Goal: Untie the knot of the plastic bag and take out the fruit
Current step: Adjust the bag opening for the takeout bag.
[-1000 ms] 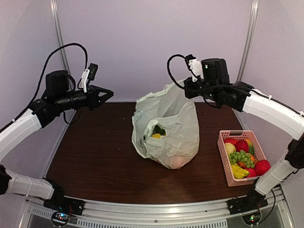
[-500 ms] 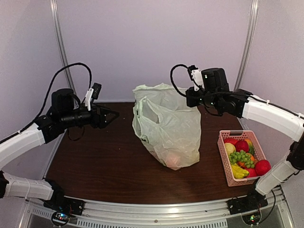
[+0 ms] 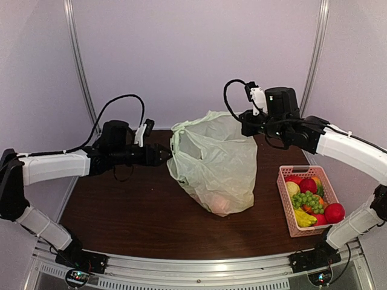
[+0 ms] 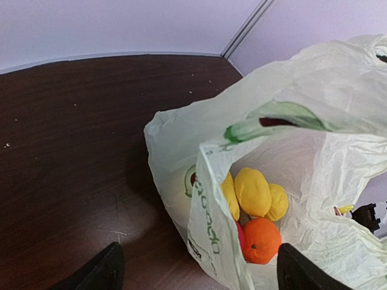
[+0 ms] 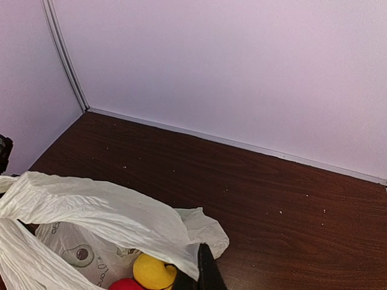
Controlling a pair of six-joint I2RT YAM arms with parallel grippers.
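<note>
The pale green plastic bag stands mid-table with its mouth pulled open. No knot shows in any view. My right gripper is shut on the bag's upper right edge and holds it up. My left gripper is open at the bag's left edge, its dark fingertips spread wide either side of the bag's near rim. Inside lie the fruit: yellow pieces, a round orange and a sliver of something red. In the right wrist view a yellow fruit shows just under the shut fingers.
A pink slatted basket near the right edge holds green grapes, red round fruits and a yellow piece. The dark wooden table is walled at the back and both sides by pale panels with metal posts.
My left gripper has opened, and its arm has swung down and right to the bag's left edge. The right gripper has kept hold and drifted slightly right, and the bag stands more upright.
</note>
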